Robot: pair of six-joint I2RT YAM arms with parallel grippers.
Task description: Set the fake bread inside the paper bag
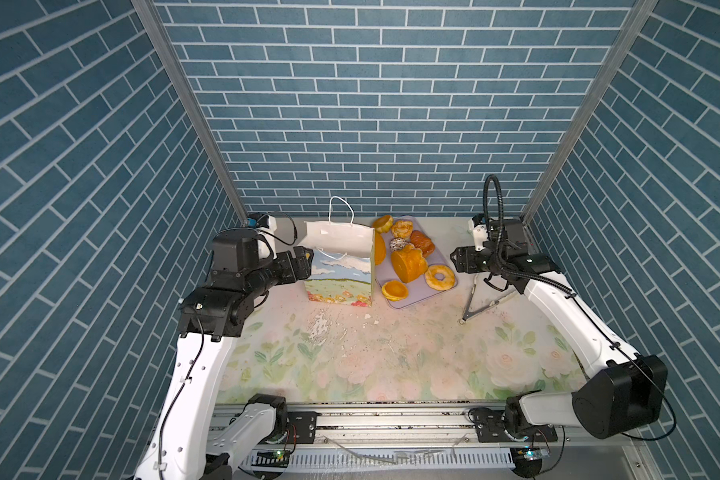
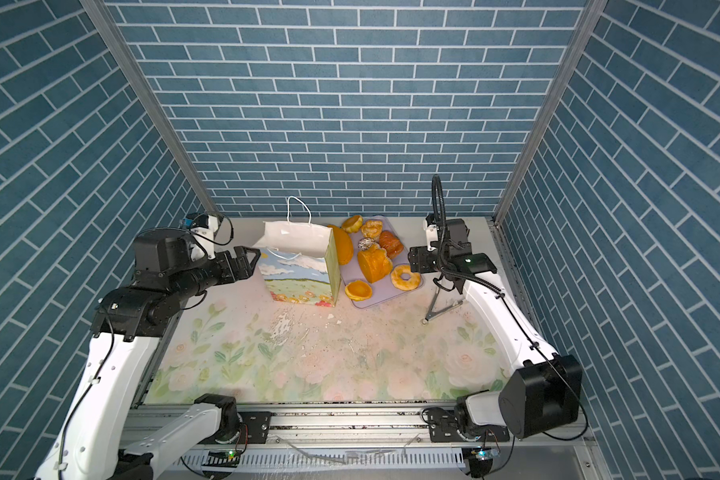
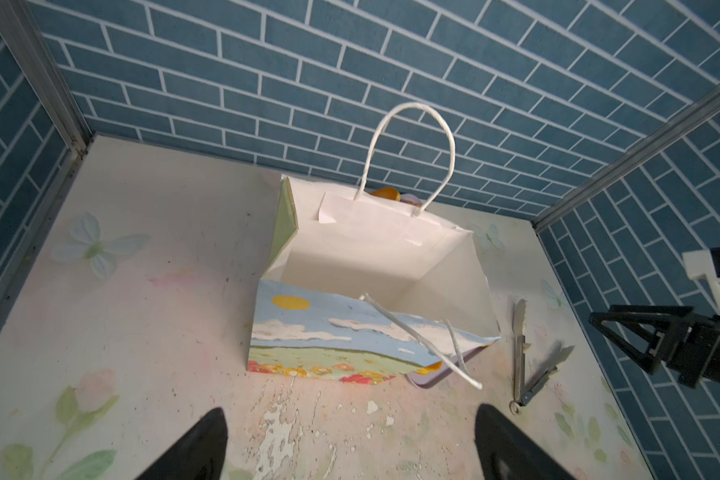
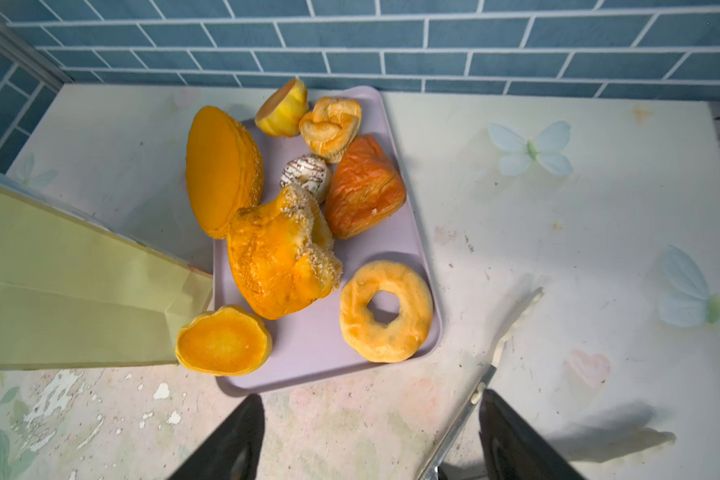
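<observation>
The flowered table (image 1: 391, 353) carried everything at its far end. Both arms reached in from the near rail. The left gripper (image 2: 255, 262) hovered just beside the left side of the paper bag (image 1: 341, 270), its fingers spread wide with the bag ahead between them in the left wrist view (image 3: 352, 415). The right gripper (image 1: 454, 259) hung just right of the tray (image 1: 416, 296), fingers likewise well apart and closed on nothing. The bag stood upright with its mouth open. Its white lining (image 3: 371, 257) showed, the far handle stood up and the near one hung over the painted face. Its yellow-green side (image 4: 59, 291) sat against the tray's left edge. The fake bread (image 4: 275, 266), eight pieces, all lay outside the bag, on or at the lavender tray (image 4: 308, 345). The long oval loaf (image 4: 221, 170) stood on edge between bag and tray, partly off the tray. The thick loaf (image 4: 267, 282) lay mid-tray, touching the long one. The doughnut (image 4: 385, 311) lay flat at the near right corner, the brown pastry (image 4: 362, 187) at the right edge, a flat-topped bun (image 4: 223, 340) at the near left corner beside the bag, a twisted roll (image 4: 331, 124) and a small bun (image 4: 283, 108) at the far end, and the speckled ball (image 4: 306, 174) between them. The tongs (image 1: 472, 305) lay open on the table right of the tray, their tips under the right gripper.
</observation>
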